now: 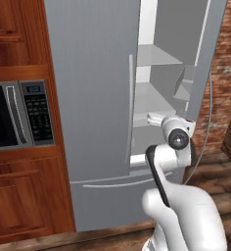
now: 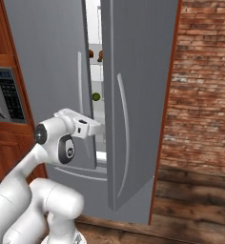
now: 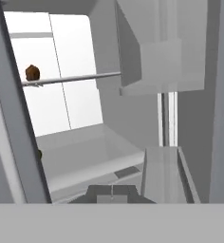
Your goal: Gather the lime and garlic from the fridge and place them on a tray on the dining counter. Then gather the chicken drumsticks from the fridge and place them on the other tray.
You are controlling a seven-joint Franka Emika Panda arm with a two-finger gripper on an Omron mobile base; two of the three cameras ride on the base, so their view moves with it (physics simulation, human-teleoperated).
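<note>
Standing behind the robot, one sees the fridge [image 1: 93, 98] with its left door shut and its right door [image 2: 138, 95] swung open toward the brick wall [image 2: 205, 95]. The white arm reaches into the gap between the two doors, and the gripper [image 3: 112, 192] is at the height of the lower shelves. Its dark finger tips show at the bottom of the hand view, very close side by side, but I cannot tell for sure if the jaws are together or a little apart; nothing is seen between them.

The lime [image 2: 96, 96] is a small dark green ball on a glass shelf inside the fridge, seen through the gap in the right base view, above the gripper and apart from it. Higher up, on an upper shelf, there are reddish-brown pieces [image 2: 99, 56], which look like the chicken drumsticks; one brown piece [image 3: 32, 72] also sits on the edge of a glass shelf in the hand view, at the upper left. The inside is white, with a door bin [image 3: 161, 66] on the open door.

A microwave [image 1: 19, 115] is built into the wooden cabinets [image 1: 19, 201] left of the fridge.
</note>
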